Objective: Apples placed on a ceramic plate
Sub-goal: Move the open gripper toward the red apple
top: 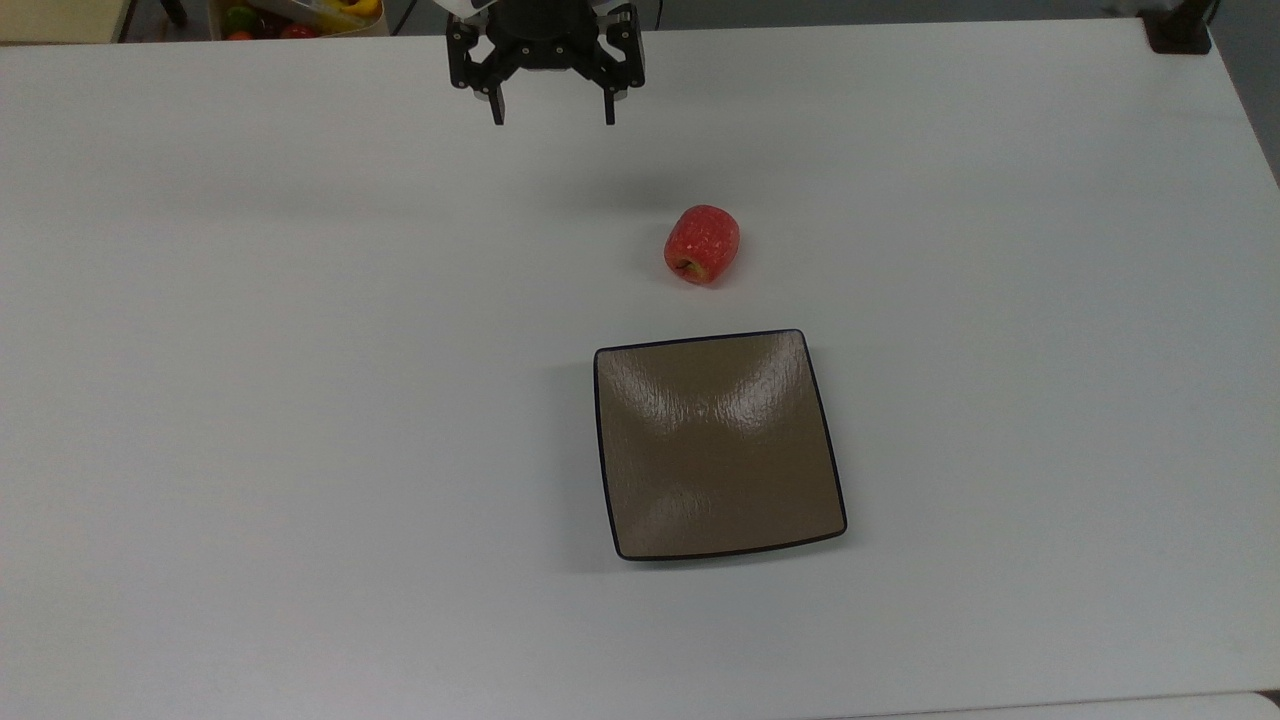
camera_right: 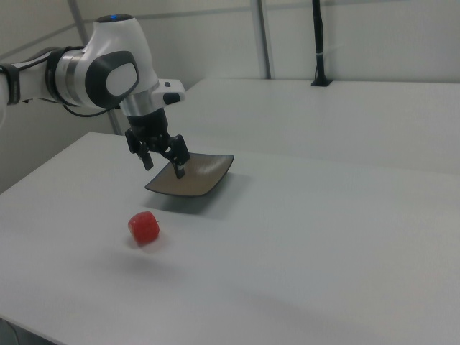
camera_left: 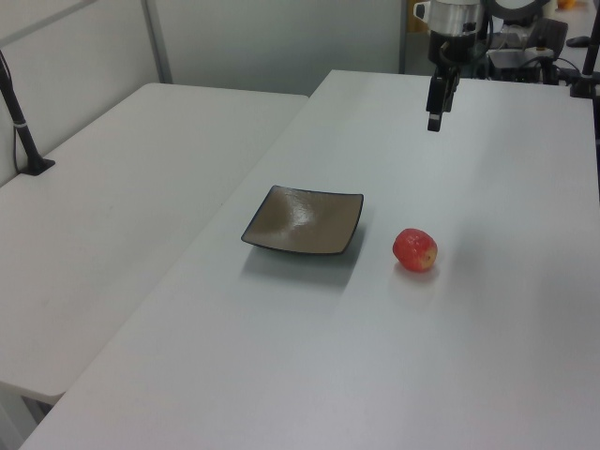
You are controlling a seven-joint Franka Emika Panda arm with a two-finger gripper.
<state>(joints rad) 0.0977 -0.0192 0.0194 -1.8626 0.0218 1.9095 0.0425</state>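
A small red apple (top: 702, 244) lies on its side on the white table, just beyond the far edge of the square brown ceramic plate (top: 718, 445), whose surface is bare. My gripper (top: 553, 118) hangs open in the air near the top view's upper edge, to the upper left of the apple, with nothing between its fingers. In the left view the gripper (camera_left: 435, 120) is well behind the apple (camera_left: 414, 250), and the plate (camera_left: 304, 220) is to the apple's left. In the right view the gripper (camera_right: 164, 167) hovers above the apple (camera_right: 144, 228), in front of the plate (camera_right: 192, 177).
A box of mixed-colour fruit (top: 295, 15) sits off the table at the top view's upper left. A black post base (top: 1180, 30) stands at the top view's upper right corner. A second white table (camera_left: 112, 187) adjoins in the left view.
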